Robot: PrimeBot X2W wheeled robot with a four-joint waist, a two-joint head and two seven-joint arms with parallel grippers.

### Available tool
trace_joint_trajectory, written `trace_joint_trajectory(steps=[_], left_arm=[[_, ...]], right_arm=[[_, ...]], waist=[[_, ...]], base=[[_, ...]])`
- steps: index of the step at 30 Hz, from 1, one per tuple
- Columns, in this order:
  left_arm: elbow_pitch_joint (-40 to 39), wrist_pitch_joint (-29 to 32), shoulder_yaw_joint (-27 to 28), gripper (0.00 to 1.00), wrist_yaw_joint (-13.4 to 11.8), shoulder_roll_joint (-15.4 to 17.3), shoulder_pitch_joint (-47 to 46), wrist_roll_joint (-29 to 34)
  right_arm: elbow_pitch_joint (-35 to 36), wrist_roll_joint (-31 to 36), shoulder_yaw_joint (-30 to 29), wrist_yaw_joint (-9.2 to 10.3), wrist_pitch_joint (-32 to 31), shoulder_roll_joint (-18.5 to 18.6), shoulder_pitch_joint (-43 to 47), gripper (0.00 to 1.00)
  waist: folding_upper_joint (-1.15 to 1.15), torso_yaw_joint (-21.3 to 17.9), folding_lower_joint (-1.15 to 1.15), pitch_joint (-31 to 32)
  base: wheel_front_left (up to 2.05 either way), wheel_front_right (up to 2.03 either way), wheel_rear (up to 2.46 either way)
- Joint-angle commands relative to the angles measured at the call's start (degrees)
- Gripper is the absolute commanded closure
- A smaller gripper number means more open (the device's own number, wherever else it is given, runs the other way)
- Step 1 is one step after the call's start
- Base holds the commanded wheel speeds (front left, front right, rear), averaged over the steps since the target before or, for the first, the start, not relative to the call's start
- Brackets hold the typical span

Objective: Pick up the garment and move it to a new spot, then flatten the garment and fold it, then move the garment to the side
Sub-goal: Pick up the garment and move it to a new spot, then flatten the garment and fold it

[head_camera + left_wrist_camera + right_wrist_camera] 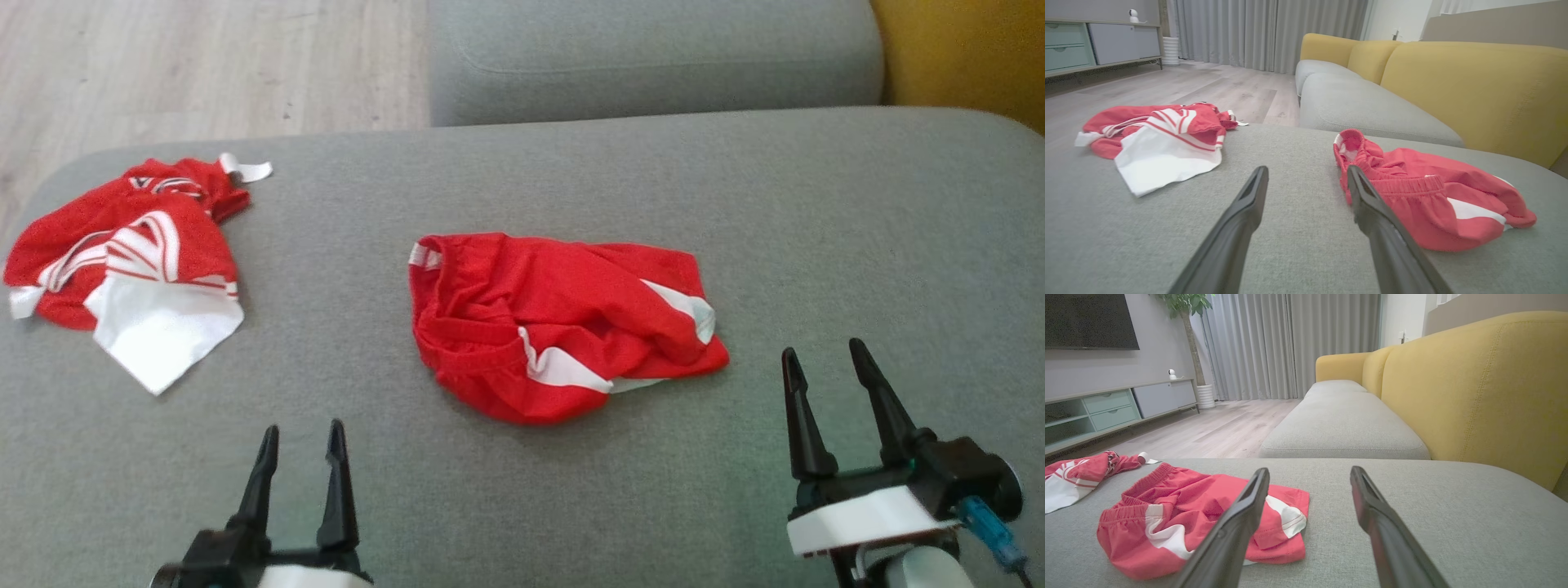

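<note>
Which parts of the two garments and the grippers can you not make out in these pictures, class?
- red shorts: the underside, head view, hidden by their own crumpled folds.
- red shorts, right wrist view: a strip hidden behind a finger of the right gripper.
- red and white jersey: right wrist view, cut off by the left edge; its collar print is too small to read in the head view.
- left gripper: body cut off by the head view's bottom edge.

Grey sofa (816,204), yellow backrest (1474,396), wood floor (204,65), curtains (1290,343) in bg
</note>
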State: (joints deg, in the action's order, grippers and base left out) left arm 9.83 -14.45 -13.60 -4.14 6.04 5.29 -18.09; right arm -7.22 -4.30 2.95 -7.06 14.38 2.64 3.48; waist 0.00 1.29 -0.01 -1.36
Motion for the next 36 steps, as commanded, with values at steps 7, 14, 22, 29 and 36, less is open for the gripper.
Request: trace_joint_trajectory(steps=[7,14,22,29,36], left_arm=[[-2.98,-0.54,3.28,0.00,-0.05,-0.64,-0.02,0.64],[-2.15,-0.54,3.97,0.00,0.29,-1.13,0.42,1.19],[-1.33,-0.54,4.02,0.00,0.54,-1.39,0.11,1.71],[-1.26,-0.54,4.30,0.00,0.68,-1.52,-0.36,2.12],[-1.74,-0.54,4.51,0.00,0.84,-1.65,-0.71,2.63]], right_arm=[[0.78,-1.33,1.18,-0.43,0.62,0.24,0.12,0.00],[-0.03,-1.48,1.64,-0.43,0.62,0.24,-0.05,0.00],[-0.20,-1.11,1.50,-0.43,0.62,0.24,-0.40,0.00],[-0.32,-1.04,1.23,-0.43,0.62,0.24,-0.78,0.00],[-0.30,-0.96,1.18,-0.43,0.62,0.24,-1.29,0.00]], waist=[[0.00,0.98,0.01,0.68],[0.00,0.40,0.01,0.57],[0.00,0.10,0.01,0.12],[0.00,0.21,0.01,-0.48],[0.00,0.22,0.01,-1.28]], base=[[0.00,0.00,0.00],[0.00,0.00,0.00],[0.00,0.00,0.00],[0.00,0.00,0.00],[0.00,0.00,0.00]])
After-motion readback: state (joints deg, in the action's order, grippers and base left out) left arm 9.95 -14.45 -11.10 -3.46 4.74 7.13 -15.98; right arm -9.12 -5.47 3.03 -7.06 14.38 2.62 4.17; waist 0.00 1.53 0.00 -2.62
